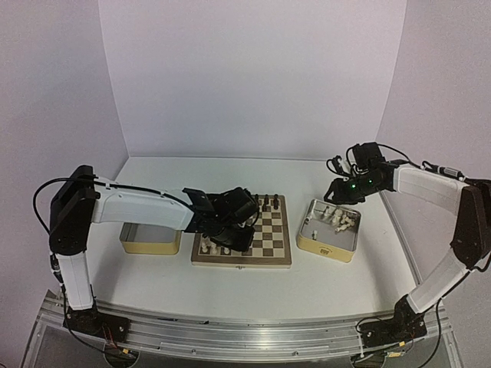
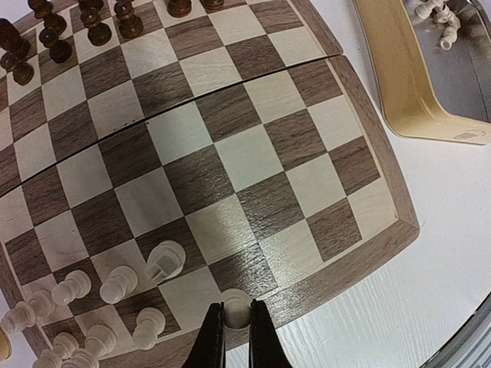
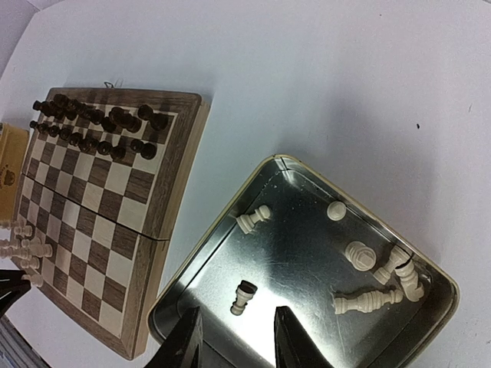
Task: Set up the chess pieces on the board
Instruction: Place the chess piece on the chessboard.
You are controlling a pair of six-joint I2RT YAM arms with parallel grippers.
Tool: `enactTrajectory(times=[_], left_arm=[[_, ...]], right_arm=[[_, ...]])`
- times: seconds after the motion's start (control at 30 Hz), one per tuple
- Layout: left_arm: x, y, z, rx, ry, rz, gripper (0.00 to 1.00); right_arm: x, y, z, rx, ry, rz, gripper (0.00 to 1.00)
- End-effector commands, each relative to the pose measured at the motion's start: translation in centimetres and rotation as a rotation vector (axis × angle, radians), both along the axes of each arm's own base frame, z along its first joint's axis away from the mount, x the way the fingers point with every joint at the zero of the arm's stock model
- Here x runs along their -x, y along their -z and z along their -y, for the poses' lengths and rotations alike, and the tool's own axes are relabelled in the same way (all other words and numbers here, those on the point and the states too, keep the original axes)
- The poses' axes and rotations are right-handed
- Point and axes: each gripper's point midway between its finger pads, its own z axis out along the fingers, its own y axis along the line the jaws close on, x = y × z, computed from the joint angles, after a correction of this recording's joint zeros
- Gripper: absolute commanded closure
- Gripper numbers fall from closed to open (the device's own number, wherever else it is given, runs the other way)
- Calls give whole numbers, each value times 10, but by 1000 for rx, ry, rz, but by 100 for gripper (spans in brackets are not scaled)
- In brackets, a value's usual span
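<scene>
Your left gripper [image 2: 237,313] pinches a cream chess piece [image 2: 235,300] at the board's [image 2: 253,157] bottom-edge row, lower centre of the left wrist view; its square looks to lie straight below. Your right gripper [image 3: 235,326] hangs part-spread, empty, over the tin [image 3: 307,245].

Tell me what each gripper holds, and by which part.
Left gripper pinches a cream-white chess piece at its rounded top; right gripper, open above the metal tin, holds nothing.

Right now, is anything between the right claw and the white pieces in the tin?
Nothing visible does. The right claw hangs open over the far side of the tin, and the closest white piece lies uncovered on the tin floor just ahead of it.
</scene>
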Motion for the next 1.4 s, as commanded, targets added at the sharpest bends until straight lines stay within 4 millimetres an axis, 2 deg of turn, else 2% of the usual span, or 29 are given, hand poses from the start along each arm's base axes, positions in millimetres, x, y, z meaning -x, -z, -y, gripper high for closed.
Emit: enactTrajectory(times=[0.0, 0.33, 0.8, 1.37], left_arm=[[-10, -44, 1, 106, -66, 119, 100], [-5, -38, -12, 113, -100, 145, 100], [-1, -15, -13, 88, -88, 126, 100], [0, 4, -13, 53, -83, 150, 100]], right_arm=[[-5, -11, -4, -26, -9, 23, 69], [-7, -10, -7, -38, -17, 12, 69], [-4, -8, -6, -34, -19, 5, 69], [-4, -8, -6, -21, -34, 4, 69]])
